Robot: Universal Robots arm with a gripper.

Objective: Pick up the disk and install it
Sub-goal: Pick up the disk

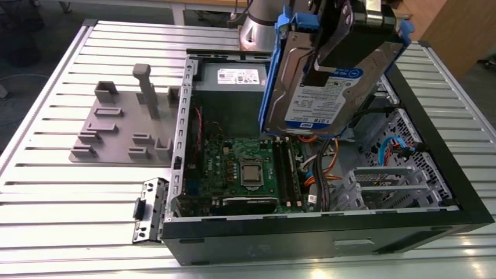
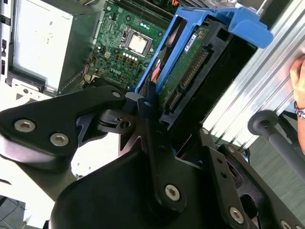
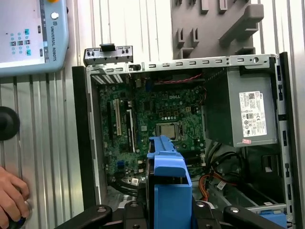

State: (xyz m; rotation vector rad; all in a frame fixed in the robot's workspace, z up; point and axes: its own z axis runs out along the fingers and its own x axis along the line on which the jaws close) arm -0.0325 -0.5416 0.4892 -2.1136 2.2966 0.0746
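The disk [image 1: 322, 96], a silver hard drive with a white-and-blue label in a bright blue bracket, hangs tilted above the open computer case [image 1: 434, 157]. My gripper [image 1: 341, 43] is shut on it from above, one black finger lying across its labelled face. In the second wrist view the disk [image 2: 188, 64] shows its green circuit side and connector, clamped between my black fingers [image 2: 148, 124]. The first wrist view looks down the blue bracket [image 3: 169, 176] over the motherboard [image 3: 152, 124].
Inside the case lie the green motherboard [image 1: 244, 168], a grey power supply [image 1: 232, 78], orange and blue cables [image 1: 326, 168] and a perforated metal cage [image 1: 395, 174]. A grey fixture [image 1: 124, 122] sits on the slatted table. A person's hand [image 3: 12, 195] and a pendant [image 3: 28, 33] are nearby.
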